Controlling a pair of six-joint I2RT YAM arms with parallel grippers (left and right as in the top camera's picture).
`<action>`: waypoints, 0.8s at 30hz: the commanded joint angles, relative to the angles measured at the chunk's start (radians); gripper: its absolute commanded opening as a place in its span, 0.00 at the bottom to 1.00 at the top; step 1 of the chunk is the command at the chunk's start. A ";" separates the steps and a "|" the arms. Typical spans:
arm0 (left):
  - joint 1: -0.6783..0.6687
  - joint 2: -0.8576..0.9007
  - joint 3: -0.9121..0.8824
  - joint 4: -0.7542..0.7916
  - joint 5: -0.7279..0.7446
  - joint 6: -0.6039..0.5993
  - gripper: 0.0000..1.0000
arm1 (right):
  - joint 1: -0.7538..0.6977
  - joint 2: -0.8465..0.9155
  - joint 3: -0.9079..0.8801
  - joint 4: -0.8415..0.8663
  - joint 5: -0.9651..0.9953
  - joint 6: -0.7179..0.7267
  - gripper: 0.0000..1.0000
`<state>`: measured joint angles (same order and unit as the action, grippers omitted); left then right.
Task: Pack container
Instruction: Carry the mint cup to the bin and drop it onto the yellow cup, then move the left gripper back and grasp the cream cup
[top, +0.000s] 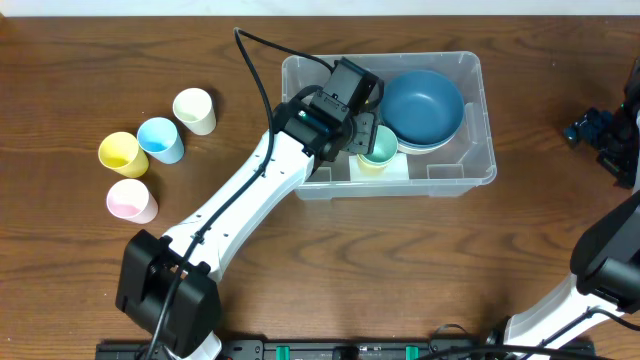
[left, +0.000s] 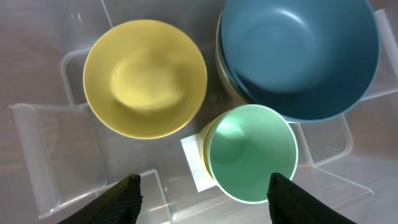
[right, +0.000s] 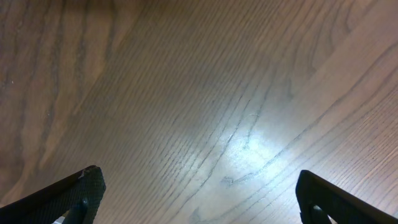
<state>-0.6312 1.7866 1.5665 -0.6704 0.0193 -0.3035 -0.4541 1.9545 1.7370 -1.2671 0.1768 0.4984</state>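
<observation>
While my left gripper is hovering with jaws apart and holding nothing, the green cup is standing just below it, at 6 o'clock inside the container, which is sitting at 12 o'clock on the table. I am fearing that one finger is going to catch the cup rim on rising and tip it against the blue bowl at 1 o'clock. My right gripper is hanging wide open.
</observation>
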 joint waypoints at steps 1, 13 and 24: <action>0.011 0.003 0.011 0.009 -0.013 0.042 0.66 | 0.003 -0.005 -0.004 0.000 0.014 0.021 0.99; 0.335 -0.161 0.069 -0.087 -0.074 0.037 0.65 | 0.003 -0.005 -0.004 0.000 0.014 0.021 0.99; 0.596 0.018 0.068 -0.089 -0.091 0.037 0.65 | 0.003 -0.005 -0.004 0.000 0.014 0.021 0.99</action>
<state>-0.0635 1.7447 1.6337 -0.7654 -0.0586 -0.2829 -0.4541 1.9545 1.7370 -1.2671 0.1768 0.4984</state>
